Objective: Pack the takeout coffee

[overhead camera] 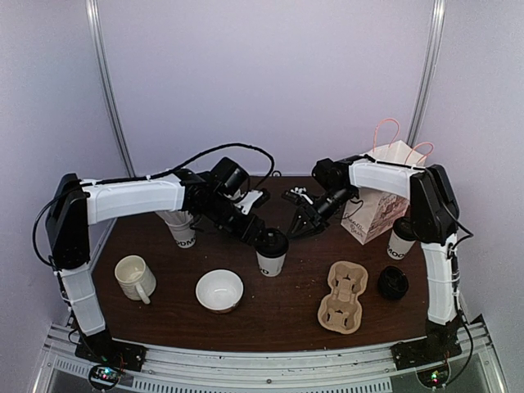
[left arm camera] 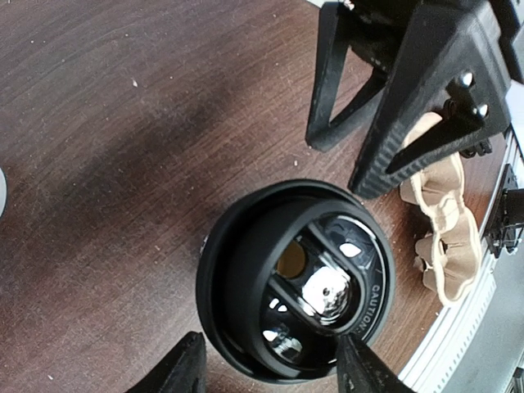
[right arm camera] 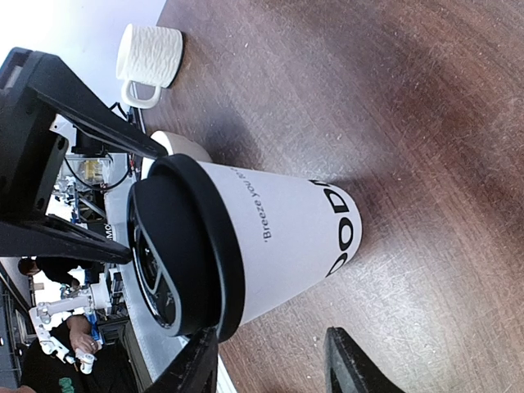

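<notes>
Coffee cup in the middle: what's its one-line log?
middle coffee cup upright, lidded | left gripper astride lid, contact unclear | right gripper open beside cup

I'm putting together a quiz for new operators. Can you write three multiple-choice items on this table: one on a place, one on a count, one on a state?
1. Where is the cardboard cup carrier?
A. inside a bag
B. flat on the table, between the bowl and the loose black lid
C. under a mug

2. How many lidded coffee cups stand on the table?
A. one
B. two
C. four

3. The centre coffee cup is:
A. lying on its side
B. upright and lidless
C. upright with its lid on

Answers:
1 B: the top view shows it lying there with nothing in it.
2 B: there is the centre one and a second coffee cup beside the paper bag.
3 C: both wrist views show the black lid seated on the standing cup.
</notes>
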`<action>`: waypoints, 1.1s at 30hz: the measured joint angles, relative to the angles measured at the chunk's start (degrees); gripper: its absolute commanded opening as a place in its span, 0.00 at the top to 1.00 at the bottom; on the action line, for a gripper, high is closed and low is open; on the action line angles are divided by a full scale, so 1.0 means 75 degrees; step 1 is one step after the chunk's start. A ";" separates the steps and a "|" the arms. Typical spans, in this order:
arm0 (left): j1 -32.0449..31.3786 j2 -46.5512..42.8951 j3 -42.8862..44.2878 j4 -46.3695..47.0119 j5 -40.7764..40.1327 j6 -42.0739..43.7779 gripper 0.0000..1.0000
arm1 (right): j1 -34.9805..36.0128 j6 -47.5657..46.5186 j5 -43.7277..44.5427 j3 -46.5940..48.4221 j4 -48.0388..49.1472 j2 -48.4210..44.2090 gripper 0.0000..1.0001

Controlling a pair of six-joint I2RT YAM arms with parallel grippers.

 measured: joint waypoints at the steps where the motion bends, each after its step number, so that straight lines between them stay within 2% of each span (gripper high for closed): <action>1: 0.0000 -0.0015 0.0000 0.0000 0.0000 -0.0023 0.42 | 0.0003 0.0000 0.0009 0.0000 -0.0017 0.0009 0.51; 7: 0.0000 -0.0332 -0.0029 -0.0012 -0.0157 -0.0189 0.40 | -0.0015 -0.0073 0.0052 -0.0085 -0.0061 -0.0026 0.46; 12: 0.0050 -0.1177 -0.0283 -0.0026 -0.0731 -0.0554 0.57 | -0.0087 -0.0122 0.0070 -0.0895 0.0003 -0.0583 0.43; 14: 0.0134 -0.1303 -0.0283 0.0006 -0.0778 -0.0749 0.60 | -0.0099 -0.0111 -0.0044 -0.1212 0.0055 -0.0848 0.43; 25: 0.0621 -0.0603 -0.0425 0.0455 -0.0105 -0.1451 0.72 | 0.0114 0.0003 -0.0647 -0.1501 0.0268 -0.0982 0.50; 33: 0.0816 -0.0417 -0.0425 0.0764 0.0399 -0.1725 0.73 | 0.0271 0.0029 -0.0778 -0.1445 0.0254 -0.0717 0.48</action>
